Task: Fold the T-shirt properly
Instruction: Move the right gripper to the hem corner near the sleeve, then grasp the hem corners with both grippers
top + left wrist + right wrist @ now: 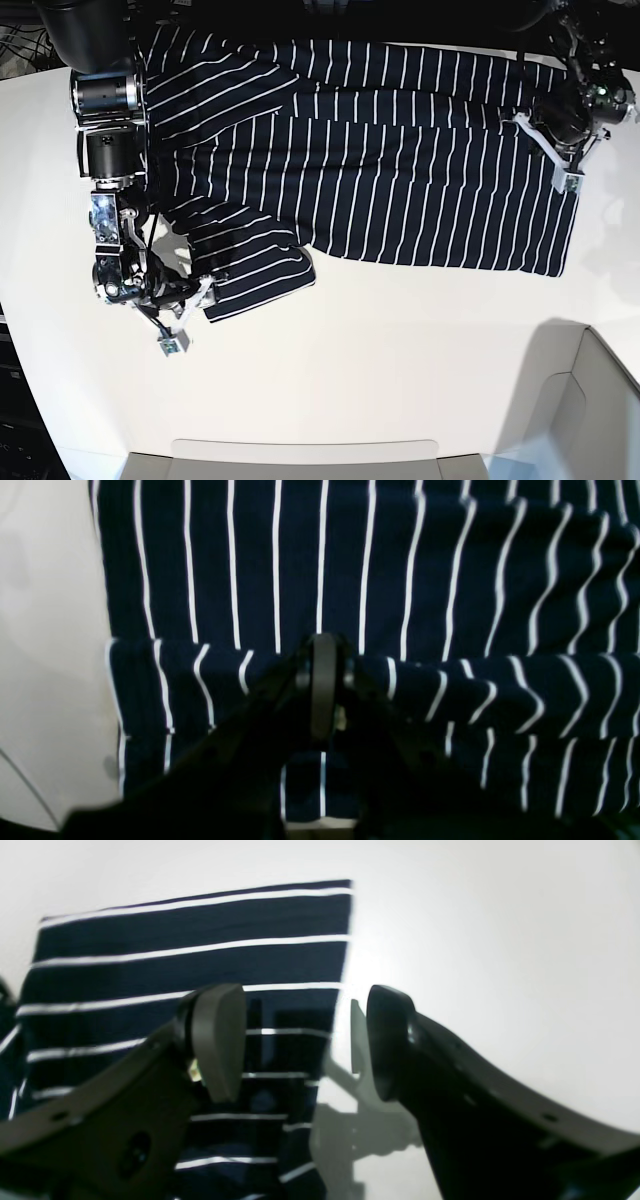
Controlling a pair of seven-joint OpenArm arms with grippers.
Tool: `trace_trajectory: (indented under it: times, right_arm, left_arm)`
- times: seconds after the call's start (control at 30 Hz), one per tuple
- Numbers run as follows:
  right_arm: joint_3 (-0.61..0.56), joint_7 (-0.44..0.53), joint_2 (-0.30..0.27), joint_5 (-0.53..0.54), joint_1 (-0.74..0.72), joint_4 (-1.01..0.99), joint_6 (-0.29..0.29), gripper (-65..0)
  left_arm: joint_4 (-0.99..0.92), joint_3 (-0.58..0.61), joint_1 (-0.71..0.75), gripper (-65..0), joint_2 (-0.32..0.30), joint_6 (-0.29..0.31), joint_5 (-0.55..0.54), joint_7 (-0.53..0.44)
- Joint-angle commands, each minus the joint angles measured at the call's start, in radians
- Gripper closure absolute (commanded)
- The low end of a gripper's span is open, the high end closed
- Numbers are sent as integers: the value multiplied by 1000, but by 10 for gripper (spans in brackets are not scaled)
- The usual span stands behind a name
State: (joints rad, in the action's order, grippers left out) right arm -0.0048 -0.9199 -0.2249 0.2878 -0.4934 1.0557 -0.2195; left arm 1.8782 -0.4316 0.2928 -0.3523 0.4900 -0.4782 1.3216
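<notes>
The dark navy T-shirt (400, 150) with thin white stripes lies spread across the far part of the white table (400, 340). One sleeve (250, 270) sticks out toward the front left. In the left wrist view my left gripper (324, 680) is shut, its pads empty over a folded edge of the striped T-shirt (450, 605). In the base view it (560, 160) is at the shirt's right end. My right gripper (300, 1040) is open and straddles the sleeve's edge (200, 955): one finger (220, 1040) over the cloth, the other over bare table. In the base view it (190, 305) is by the sleeve's end.
A pale tray rim (300, 455) runs along the table's front edge, and a pale box (590, 400) stands at the front right. The right arm's dark base (105, 100) stands at the far left, next to the shirt.
</notes>
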Motion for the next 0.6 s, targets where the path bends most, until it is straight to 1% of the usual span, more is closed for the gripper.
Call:
trace_trajectory:
  times: [0.0,0.1,0.23,0.37,0.5,0.57]
  right_arm:
    - [16,18,-3,8,-35,1,5,-374]
    - [29,25,-1,8,-46,-76,9,-374]
    - [29,98,-5,8,-46,-145,12,-374]
    - [21,129,-3,8,-55,-228,10,-374]
    - [19,135,2,8,-66,-262,5,-374]
    - [19,135,14,8,-69,-265,5,-374]
  left_arm:
    - [14,6,-16,0,-12,-1,-12,-7]
    - [14,6,-17,0,-12,-1,-15,-7]
    - [14,6,-17,0,-12,-1,-15,-7]
    - [14,6,-17,0,-12,-1,-14,-7]
    - [14,3,-28,0,-12,-1,-12,-7]
    - [14,-3,-48,0,-14,-1,-12,-7]
